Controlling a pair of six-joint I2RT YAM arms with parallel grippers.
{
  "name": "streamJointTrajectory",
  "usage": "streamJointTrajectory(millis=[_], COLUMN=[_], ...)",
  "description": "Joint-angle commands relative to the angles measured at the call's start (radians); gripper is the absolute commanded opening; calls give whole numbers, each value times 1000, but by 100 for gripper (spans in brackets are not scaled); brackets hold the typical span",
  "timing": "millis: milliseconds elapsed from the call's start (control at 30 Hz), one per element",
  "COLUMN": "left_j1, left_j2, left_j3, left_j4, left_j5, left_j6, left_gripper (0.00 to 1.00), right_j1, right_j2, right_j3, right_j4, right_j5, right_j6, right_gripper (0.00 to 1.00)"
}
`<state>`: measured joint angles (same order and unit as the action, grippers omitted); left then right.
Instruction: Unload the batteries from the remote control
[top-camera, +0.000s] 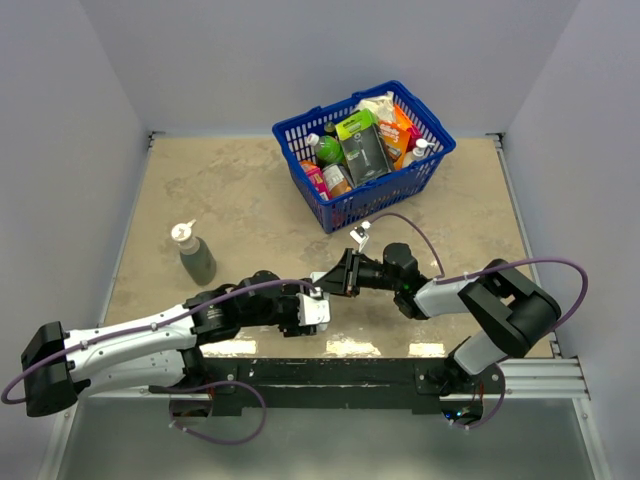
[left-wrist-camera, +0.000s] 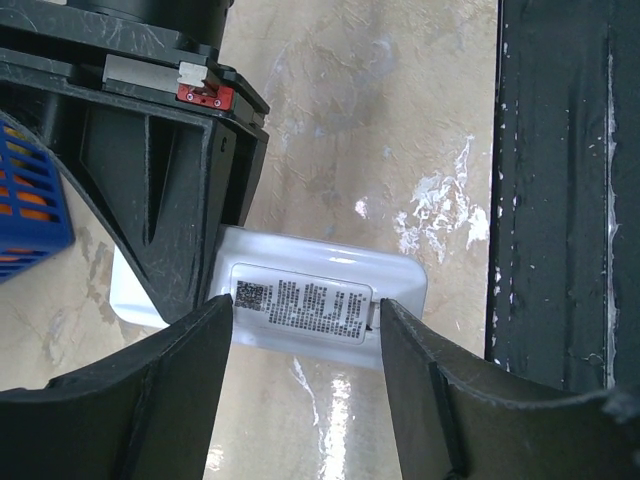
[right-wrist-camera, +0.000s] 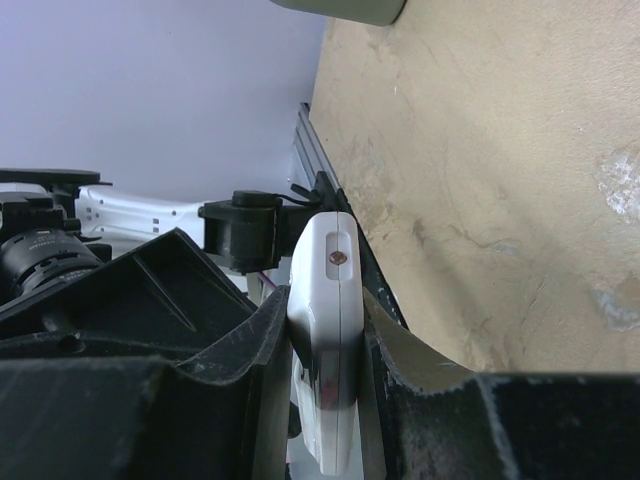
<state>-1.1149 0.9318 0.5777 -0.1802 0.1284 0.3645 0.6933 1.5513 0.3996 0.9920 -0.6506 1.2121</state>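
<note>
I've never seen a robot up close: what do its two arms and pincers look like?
The left arm has a white shell with black joints. The right arm is mostly black with a pale grey segment. A purple cable loops along each. The left pincer and right pincer have matte black, wedge-shaped fingers; a small red tag marks the right one.

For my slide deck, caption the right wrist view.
Right gripper pinches the white remote control edge-on, tan table behind.

Overhead, two wrist close-ups of remote control (left-wrist-camera: 310, 300) (right-wrist-camera: 326, 300)
</note>
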Motion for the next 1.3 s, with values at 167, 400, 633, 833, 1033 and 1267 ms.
streamJointTrajectory(millis=[167,400,633,833,1033,1267], left_j1=[0,0,1,0,-2,-2], left_j2=[15,16,35,36,33,32], left_j3=[11,14,25,27,31,39], left_j4=[45,45,45,48,51,51], left_j5=[-78,-122,-151,-168,-200,-227], left_j6=[59,70,99,110,120,131], left_gripper=[65,65,65,65,65,65], right_j1=[3,2,3,3,2,3], right_j2=[-7,69,98,99,99,93], right_j3=[1,-27,-33,-33,-31,-27], right_j4=[135,330,358,359,361,341], right_j5=[-58,-80,-78,-77,-81,-81], right_j6=[72,162,170,170,170,161], right_gripper=[0,0,0,0,0,0])
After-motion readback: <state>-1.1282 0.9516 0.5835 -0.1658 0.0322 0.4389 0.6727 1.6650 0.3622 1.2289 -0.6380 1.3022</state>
